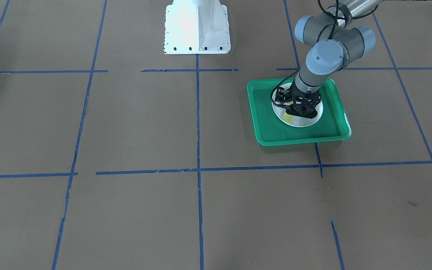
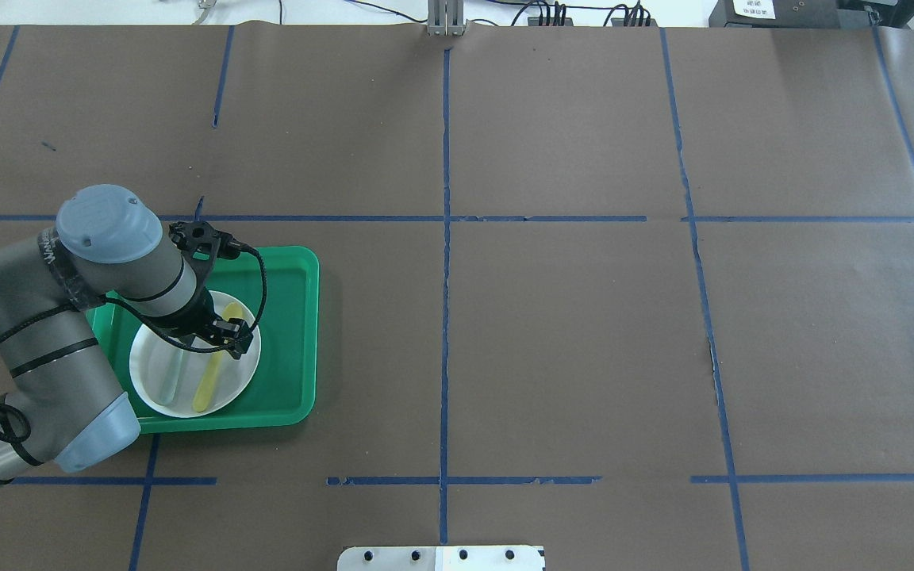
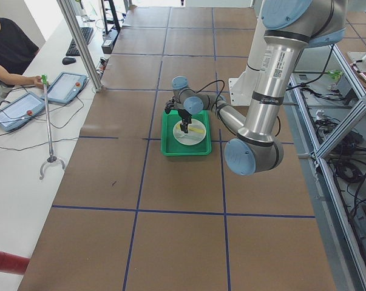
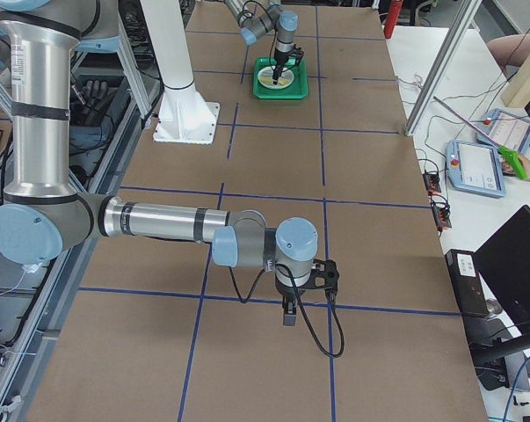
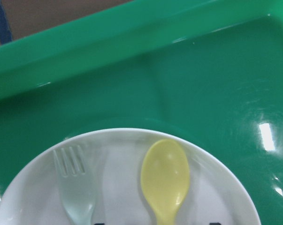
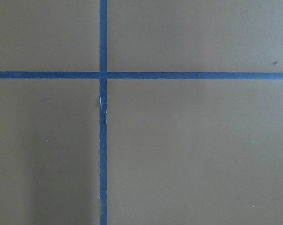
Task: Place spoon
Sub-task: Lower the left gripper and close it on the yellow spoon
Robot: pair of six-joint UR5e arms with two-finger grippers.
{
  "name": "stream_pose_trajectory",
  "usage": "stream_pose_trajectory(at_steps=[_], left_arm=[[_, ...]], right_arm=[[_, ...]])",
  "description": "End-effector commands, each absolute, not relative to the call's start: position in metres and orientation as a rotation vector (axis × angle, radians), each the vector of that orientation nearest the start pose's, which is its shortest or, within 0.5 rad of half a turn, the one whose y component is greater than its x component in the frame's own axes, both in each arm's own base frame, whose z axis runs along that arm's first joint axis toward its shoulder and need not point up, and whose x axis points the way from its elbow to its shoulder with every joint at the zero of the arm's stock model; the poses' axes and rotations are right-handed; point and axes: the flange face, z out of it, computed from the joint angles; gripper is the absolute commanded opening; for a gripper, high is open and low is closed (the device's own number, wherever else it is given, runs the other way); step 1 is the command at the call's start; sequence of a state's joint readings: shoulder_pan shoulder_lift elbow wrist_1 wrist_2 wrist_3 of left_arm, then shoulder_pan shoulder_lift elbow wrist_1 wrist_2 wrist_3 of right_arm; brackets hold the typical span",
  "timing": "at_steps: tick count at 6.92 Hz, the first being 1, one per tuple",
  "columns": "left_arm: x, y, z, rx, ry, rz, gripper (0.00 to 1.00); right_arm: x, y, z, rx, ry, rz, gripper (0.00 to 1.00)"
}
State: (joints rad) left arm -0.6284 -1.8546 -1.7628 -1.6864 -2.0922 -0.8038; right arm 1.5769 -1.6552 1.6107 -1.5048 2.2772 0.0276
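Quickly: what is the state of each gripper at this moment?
Left gripper: open, holding nothing; the spoon lies on the plate.
Right gripper: holding nothing; whether it is open or closed cannot be told.

I see the tray (image 2: 298, 333) on the left half of the worktop (image 2: 584, 357), close to its left edge. The plate (image 2: 151, 357) sits in the tray. On the plate, the fork (image 2: 171, 381) lies just left of the spoon (image 2: 207, 385), side by side. The left gripper (image 2: 228, 333) hangs over the spoon's far end. The right gripper (image 4: 287, 318) hangs over the worktop toward its right edge.
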Motion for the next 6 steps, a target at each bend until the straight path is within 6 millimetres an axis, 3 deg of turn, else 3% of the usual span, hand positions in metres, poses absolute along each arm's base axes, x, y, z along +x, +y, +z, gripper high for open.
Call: stream_pose_trajectory(at_steps=[1, 2, 4, 5, 6], left_arm=[[0.4374, -0.4181, 0.4091, -0.022, 0.768, 0.289, 0.67], [0.4373, -0.4177, 0.4082, -0.023, 0.771, 0.290, 0.47], [0.4379, -0.4147, 0.4078, -0.049, 0.789, 0.301, 0.26], [0.4371, -0.4141, 0.4089, -0.048, 0.788, 0.305, 0.00], [0.4364, -0.4135, 0.4085, -0.048, 0.789, 0.308, 0.00]], right_arm=[[0.0714, -0.4569, 0.6770, 0.013, -0.707, 0.025, 1.00], [0.0715, -0.4569, 0.6771, 0.013, -0.706, 0.025, 1.00], [0.0715, -0.4569, 0.6771, 0.013, -0.706, 0.025, 1.00], [0.0715, -0.4569, 0.6771, 0.013, -0.706, 0.025, 1.00], [0.0715, -0.4569, 0.6771, 0.013, -0.706, 0.025, 1.00]])
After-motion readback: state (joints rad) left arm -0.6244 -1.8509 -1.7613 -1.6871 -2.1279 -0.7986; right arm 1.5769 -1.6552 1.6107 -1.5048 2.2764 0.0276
